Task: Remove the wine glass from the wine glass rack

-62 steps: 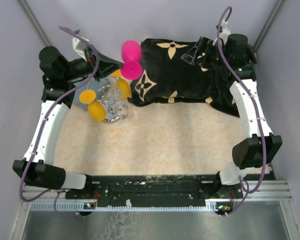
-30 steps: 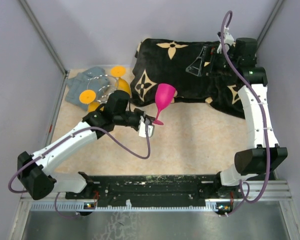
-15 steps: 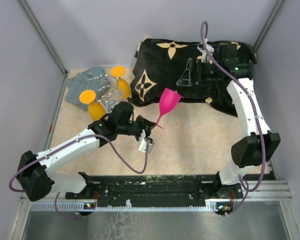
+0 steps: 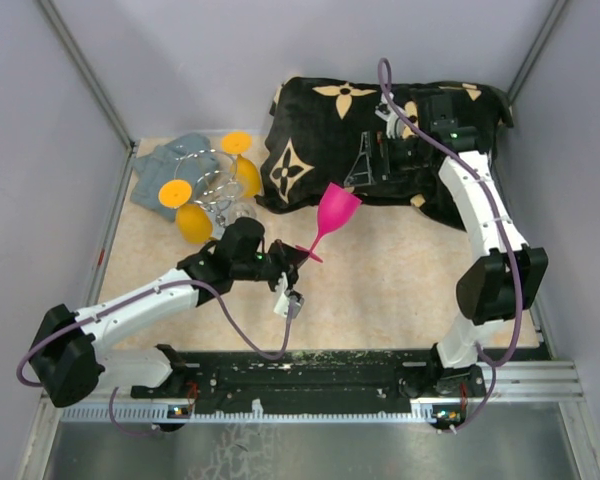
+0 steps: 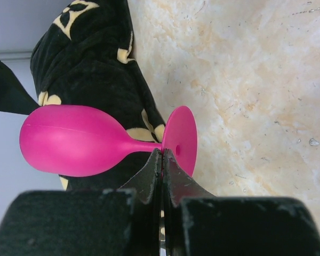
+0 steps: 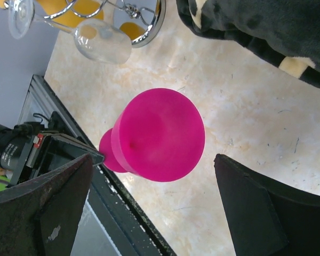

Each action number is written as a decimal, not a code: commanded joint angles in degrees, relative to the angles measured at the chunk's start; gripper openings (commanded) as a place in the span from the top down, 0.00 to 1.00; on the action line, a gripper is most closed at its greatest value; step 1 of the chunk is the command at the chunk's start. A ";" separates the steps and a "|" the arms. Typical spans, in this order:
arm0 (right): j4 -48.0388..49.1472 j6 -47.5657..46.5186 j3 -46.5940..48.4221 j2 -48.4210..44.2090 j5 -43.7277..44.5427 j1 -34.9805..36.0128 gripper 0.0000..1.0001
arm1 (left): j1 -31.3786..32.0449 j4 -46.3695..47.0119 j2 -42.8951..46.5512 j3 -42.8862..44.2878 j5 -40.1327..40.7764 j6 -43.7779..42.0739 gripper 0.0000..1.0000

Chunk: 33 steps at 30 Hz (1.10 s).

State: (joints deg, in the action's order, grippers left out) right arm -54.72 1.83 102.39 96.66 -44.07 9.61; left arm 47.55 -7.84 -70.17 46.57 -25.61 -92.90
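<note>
Top external view has the pink wine glass [image 4: 336, 210] held up off the table [image 4: 400, 290], tilted, and well apart from the wine glass rack [image 4: 220, 190]. The rack sits back-left by a grey-blue cloth [image 4: 158, 165] with orange glasses [image 4: 193, 222] hanging on it. Left gripper [image 5: 162, 160] is pinched tight on the stem right next to the foot. Right gripper [image 6: 153, 160] has its fingers spread wide, hovering over the bowl's open mouth without touching it. Black patterned cloth [image 4: 340, 120] lies just behind the glass
</note>
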 commanded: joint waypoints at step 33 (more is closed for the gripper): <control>-3.88 -4.84 3.17 2.77 -5.76 5.17 0.46 | 0.61 12.98 -2.62 -3.68 1.17 -4.17 1.00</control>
State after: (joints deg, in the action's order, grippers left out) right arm -58.98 -1.80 104.03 99.83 -47.11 13.89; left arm 47.81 1.63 -72.23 43.44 -24.97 -95.39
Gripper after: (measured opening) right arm 0.559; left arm 0.005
